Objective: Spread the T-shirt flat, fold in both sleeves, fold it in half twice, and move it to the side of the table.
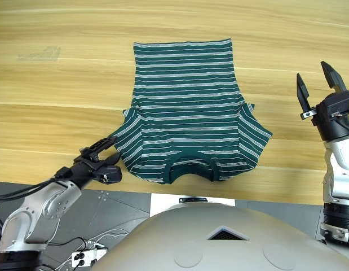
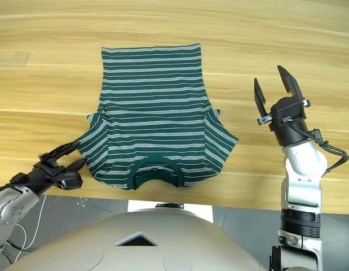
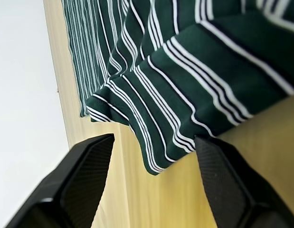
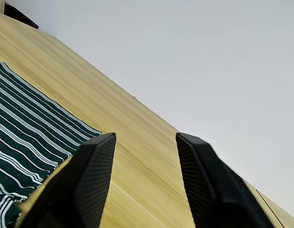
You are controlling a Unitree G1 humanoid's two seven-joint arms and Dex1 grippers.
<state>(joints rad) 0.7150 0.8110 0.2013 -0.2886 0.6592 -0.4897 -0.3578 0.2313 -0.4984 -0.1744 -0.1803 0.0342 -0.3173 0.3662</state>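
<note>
While the T-shirt point(image 1: 185, 107) lies flat at the table's point(image 1: 61, 113) middle and our right claw point(image 1: 312, 72) hangs agape, we want the open left claw point(image 1: 115, 148) biting the left sleeve point(image 1: 122, 135) squarely, folding inward.

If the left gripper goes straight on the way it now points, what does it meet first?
The left sleeve: its hem lies just ahead of the open left gripper, in line with the gap between the fingers. Its height above the table is unclear.
</note>
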